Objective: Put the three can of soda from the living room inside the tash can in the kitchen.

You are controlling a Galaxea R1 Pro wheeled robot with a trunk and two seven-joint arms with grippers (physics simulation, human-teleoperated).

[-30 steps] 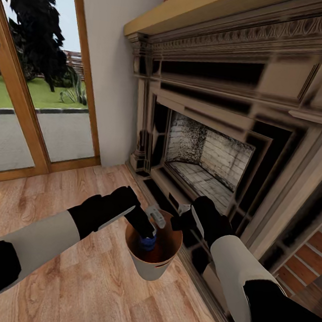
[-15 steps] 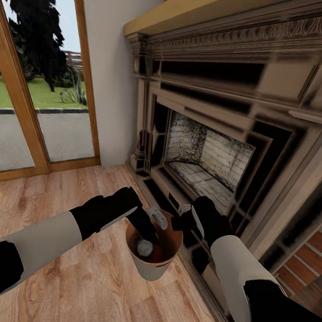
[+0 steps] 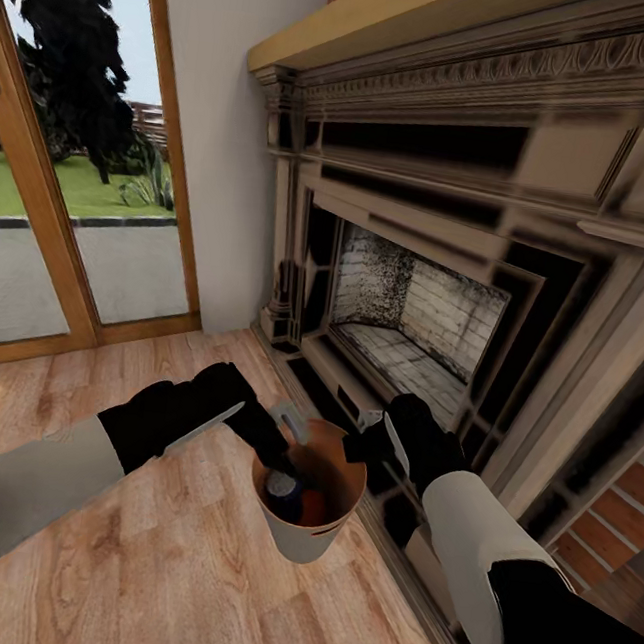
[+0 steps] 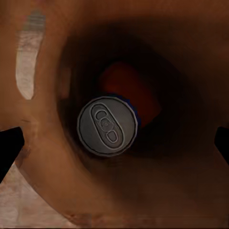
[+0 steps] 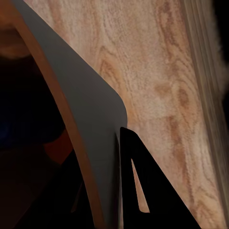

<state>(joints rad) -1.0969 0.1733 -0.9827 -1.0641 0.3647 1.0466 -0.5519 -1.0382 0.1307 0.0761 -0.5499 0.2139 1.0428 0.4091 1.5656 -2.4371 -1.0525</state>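
Head view looks down on the reddish wood floor [image 3: 161,564] in front of the ornate dark fireplace [image 3: 435,306], with a glazed door [image 3: 61,230] to the far left. One tash can [image 3: 308,489] is held up between the two arms, pale outside and glossy brown inside.

Two cans of soda can be counted in it. The blue can [image 3: 283,489] stands upright with its grey top up; the left wrist view shows that top [image 4: 108,125] with its pull tab, and a thin blue edge round it. The orange can [image 4: 129,90] lies behind and partly under it, touching it; in the head view it is a small orange patch [image 3: 313,507] to the right of the blue one.

The left gripper [image 3: 283,436] hangs over the left rim of the bin, its fingers spread apart with nothing between them; their dark tips show at either side of the left wrist view. The right gripper [image 3: 372,449] is clamped on the bin's right rim, and in the right wrist view one finger [image 5: 143,191] presses against the outside of the wall [image 5: 90,124].
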